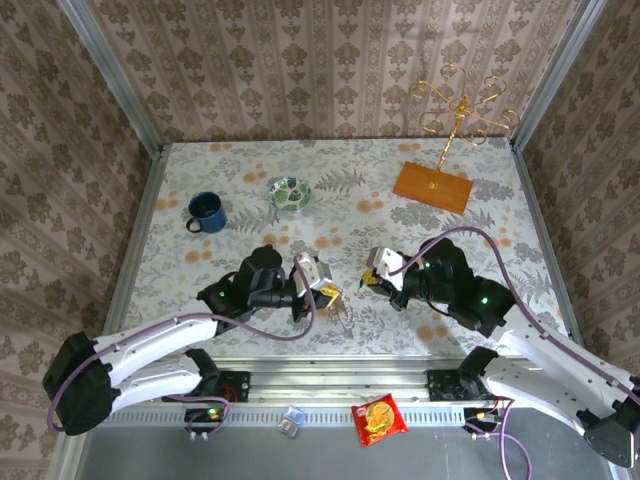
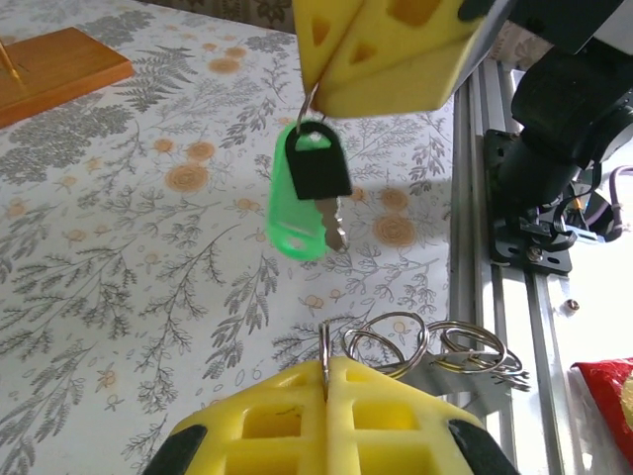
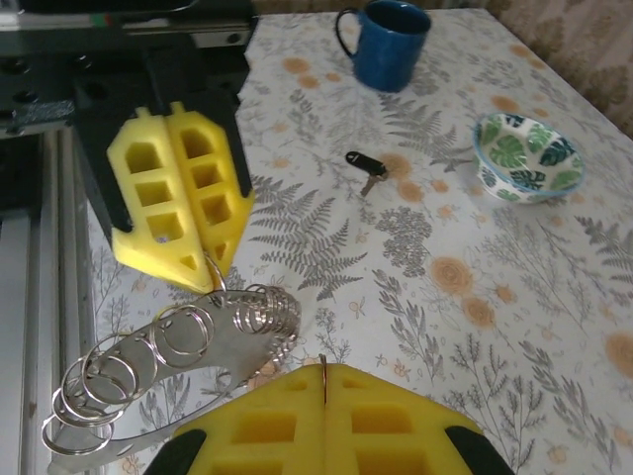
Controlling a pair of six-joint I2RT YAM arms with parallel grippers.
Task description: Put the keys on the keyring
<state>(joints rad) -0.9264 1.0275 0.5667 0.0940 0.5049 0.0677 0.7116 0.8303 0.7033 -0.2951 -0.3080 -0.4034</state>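
The right tool (image 2: 316, 91), pressed together, pinched the loop of the green key (image 2: 318, 173) above the surface (image 2: 119, 247). The left tool (image 3: 206, 259), also closed, gripped what seemed one ring of the keyring (image 3: 168, 356). The loop needed slow, steady alignment with that ring's split. The dark key (image 3: 364, 166) lay near the mug (image 3: 388, 45).

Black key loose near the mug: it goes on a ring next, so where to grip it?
Probably the dark head of the black key, from straight above, fingers across its side edges. It lies flat on the table, so nothing gets under it, and the head is its widest part.
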